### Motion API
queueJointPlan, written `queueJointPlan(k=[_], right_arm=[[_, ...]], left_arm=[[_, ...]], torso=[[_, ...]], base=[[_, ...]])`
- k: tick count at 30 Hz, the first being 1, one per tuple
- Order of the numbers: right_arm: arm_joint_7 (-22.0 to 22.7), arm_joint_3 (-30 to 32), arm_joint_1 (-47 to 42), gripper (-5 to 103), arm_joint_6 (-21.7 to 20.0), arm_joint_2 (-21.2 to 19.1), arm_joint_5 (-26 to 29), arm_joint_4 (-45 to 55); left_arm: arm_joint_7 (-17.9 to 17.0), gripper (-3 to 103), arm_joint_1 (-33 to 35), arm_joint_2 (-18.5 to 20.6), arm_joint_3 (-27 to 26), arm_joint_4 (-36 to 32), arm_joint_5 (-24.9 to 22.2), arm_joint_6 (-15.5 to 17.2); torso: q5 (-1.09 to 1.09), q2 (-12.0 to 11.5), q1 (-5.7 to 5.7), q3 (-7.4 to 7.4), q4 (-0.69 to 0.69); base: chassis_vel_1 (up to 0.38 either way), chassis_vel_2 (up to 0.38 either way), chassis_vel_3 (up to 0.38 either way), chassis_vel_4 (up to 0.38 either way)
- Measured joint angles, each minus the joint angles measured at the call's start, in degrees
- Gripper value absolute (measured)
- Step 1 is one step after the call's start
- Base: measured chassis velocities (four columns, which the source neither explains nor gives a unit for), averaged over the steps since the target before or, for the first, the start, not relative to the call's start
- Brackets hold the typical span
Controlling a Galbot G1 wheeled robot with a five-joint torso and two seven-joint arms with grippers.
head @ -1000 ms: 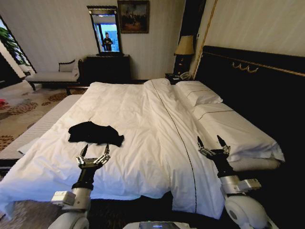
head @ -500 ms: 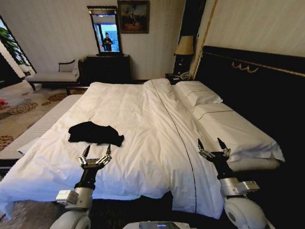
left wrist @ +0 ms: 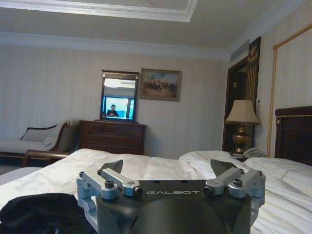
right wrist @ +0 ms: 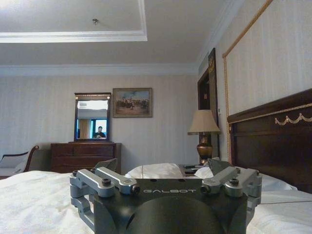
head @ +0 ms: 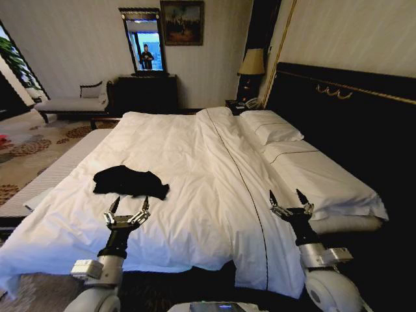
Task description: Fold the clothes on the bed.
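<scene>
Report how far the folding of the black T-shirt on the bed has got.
Nothing looks done: the black soft-fabric T-shirt lies crumpled on the white-sheeted double bed. Nothing is in hand: the left gripper hovers just short of the shirt, jaws open, and the right gripper hangs open near the pillows. Spreading it flat and every fold remain.

A crumpled black T-shirt [head: 129, 181] is seen lying on the white bed [head: 195, 162], left of centre. The left gripper [head: 128, 205] is held just near of it, fingers spread; the right gripper [head: 288, 197] is likewise held spread by the pillows [head: 305, 162].
</scene>
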Motion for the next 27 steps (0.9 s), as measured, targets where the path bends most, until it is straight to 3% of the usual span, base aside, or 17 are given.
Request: queueJointPlan(k=[27], right_arm=[[-0.11, 0.53, -2.46, 100, 0.77, 3.98, -2.80, 1.44]], left_arm=[[-0.18, 100, 1.19, 0.56, -0.36, -1.20, -0.37, -0.23]], torso=[[0.00, 0.00, 0.00, 0.00, 0.00]], base=[[0.000, 0.000, 0.000, 0.000]])
